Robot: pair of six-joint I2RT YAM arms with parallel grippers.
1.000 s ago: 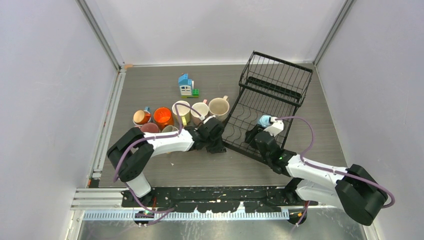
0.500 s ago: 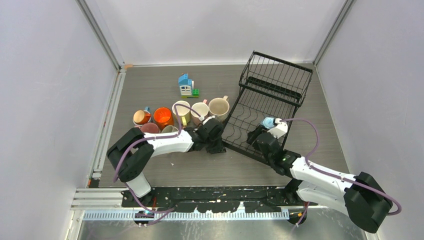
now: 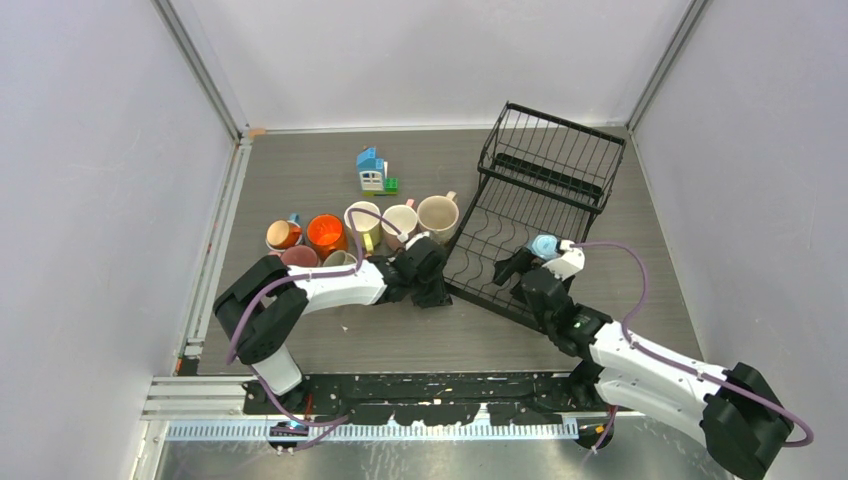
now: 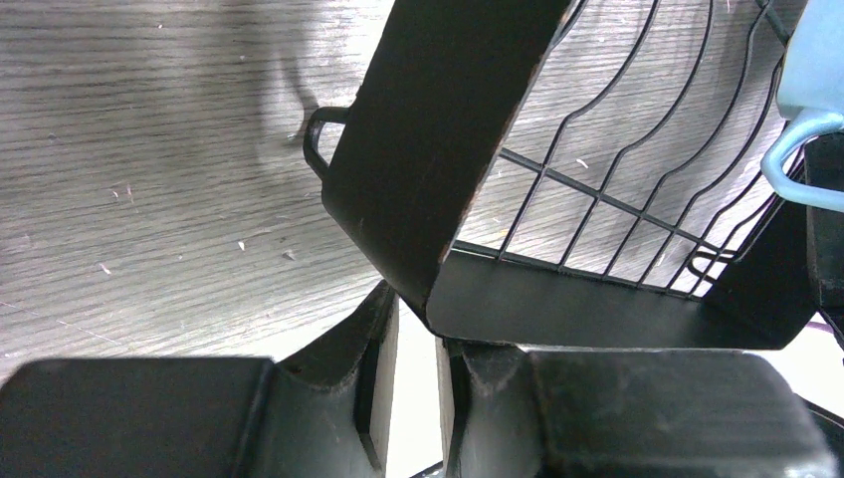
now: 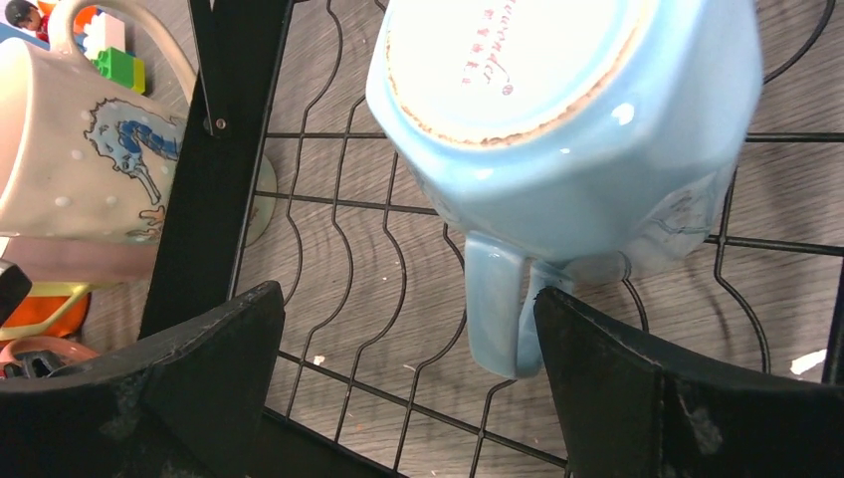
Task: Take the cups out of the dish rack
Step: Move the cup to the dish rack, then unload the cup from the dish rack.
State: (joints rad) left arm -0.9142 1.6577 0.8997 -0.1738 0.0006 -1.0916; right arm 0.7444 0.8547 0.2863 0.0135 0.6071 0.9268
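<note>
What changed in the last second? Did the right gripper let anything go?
The right gripper shifted slightly right and its jaws opened wide; the upside-down light blue cup moved with it and now sits ungripped between them on the dish rack. The left gripper stayed clamped on the rack's corner; the cups on the table stayed put.

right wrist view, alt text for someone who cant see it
A light blue mug lies tipped on the black wire dish rack, base toward the camera, its handle between the wide-open jaws of the right gripper, not gripped. A cream seahorse mug stands beyond the rack, left.
</note>
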